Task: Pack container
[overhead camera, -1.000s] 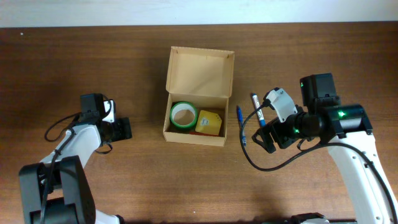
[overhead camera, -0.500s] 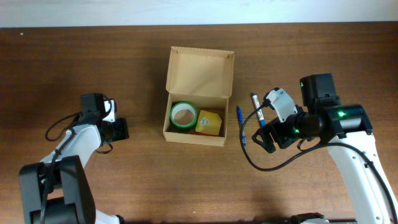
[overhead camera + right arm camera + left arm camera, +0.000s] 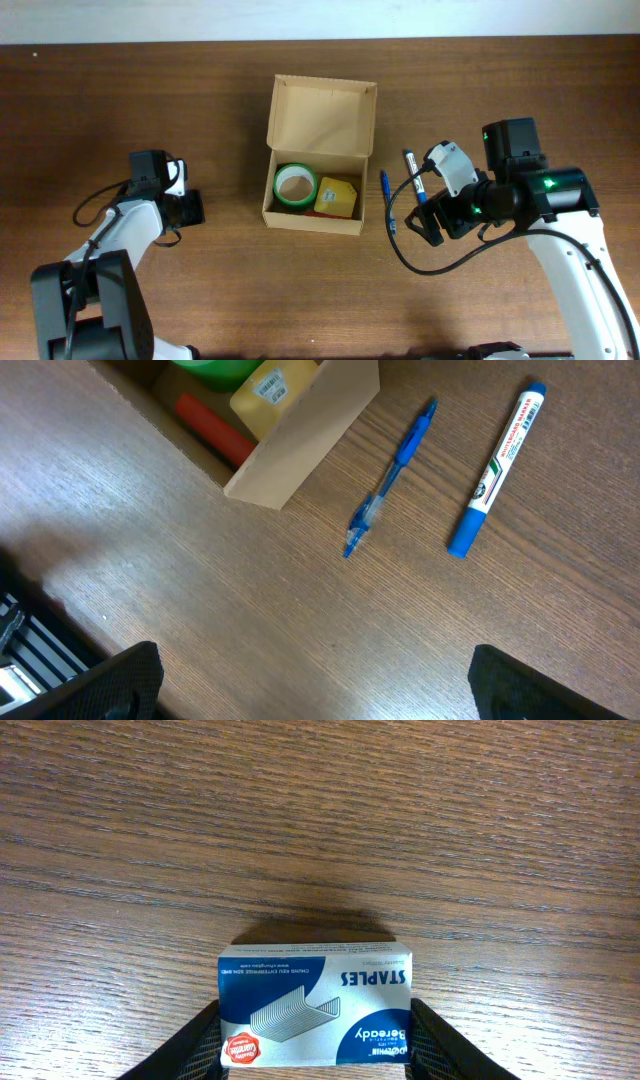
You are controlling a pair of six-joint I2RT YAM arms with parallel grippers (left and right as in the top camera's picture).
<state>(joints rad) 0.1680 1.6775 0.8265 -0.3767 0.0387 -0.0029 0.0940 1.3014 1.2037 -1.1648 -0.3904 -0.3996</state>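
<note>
The container [image 3: 318, 115] is a tan cardboard box standing open at the table's middle, lid flap tilted back. It holds a green tape roll [image 3: 296, 186], a yellow item [image 3: 336, 197] and a red item [image 3: 210, 425]. My left gripper [image 3: 190, 208] is left of the container, low over the table. In the left wrist view its fingers [image 3: 317, 1055] press both sides of a blue and white staples box [image 3: 315, 1000]. My right gripper [image 3: 428, 225] hangs wide open and empty [image 3: 315, 680] right of the container's front corner [image 3: 310, 435].
A blue pen [image 3: 383, 187] and a blue-capped white marker [image 3: 411, 168] lie on the wood between the container and my right gripper; both also show in the right wrist view, pen [image 3: 392, 478] and marker [image 3: 497, 468].
My left gripper has stayed in place and looks narrower. The right arm and the objects have not moved.
</note>
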